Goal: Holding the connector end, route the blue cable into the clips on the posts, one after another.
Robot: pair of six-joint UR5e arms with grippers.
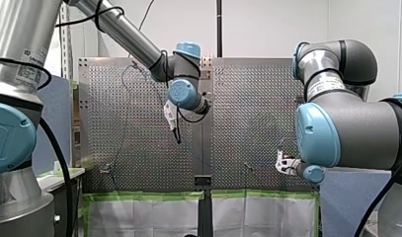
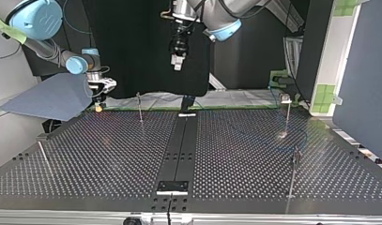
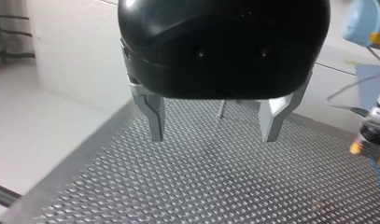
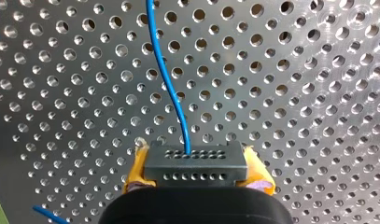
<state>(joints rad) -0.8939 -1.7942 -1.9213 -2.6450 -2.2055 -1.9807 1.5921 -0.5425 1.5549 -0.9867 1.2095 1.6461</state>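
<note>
Right wrist view: my right gripper [image 4: 196, 161] is clamping a dark grey connector [image 4: 195, 169] between its yellow pads [image 4: 135, 173], one pad pressing on each side of the block. The blue cable [image 4: 171, 88] is leaving the middle of the connector's front face and running away from the gripper in a gentle curve over the perforated table [image 4: 299, 98]. A second short bit of blue is showing beside the gripper body, low against the table.

Left wrist view: my left gripper [image 3: 213, 128] is standing with its metal fingers [image 3: 153, 115] spread wide apart, nothing between them, hanging above the table. The right gripper is showing off to one side of it, well apart.

Top view: the left gripper [image 2: 178, 60] is hanging high over the far middle of the table [image 2: 132, 159]. The right gripper [image 2: 100, 93] is sitting low at the far edge at the view's left, near a thin post [image 2: 140, 107]. A second post [image 2: 288, 113] is standing at the view's right. The cable is too faint here to trace across the table.
</note>
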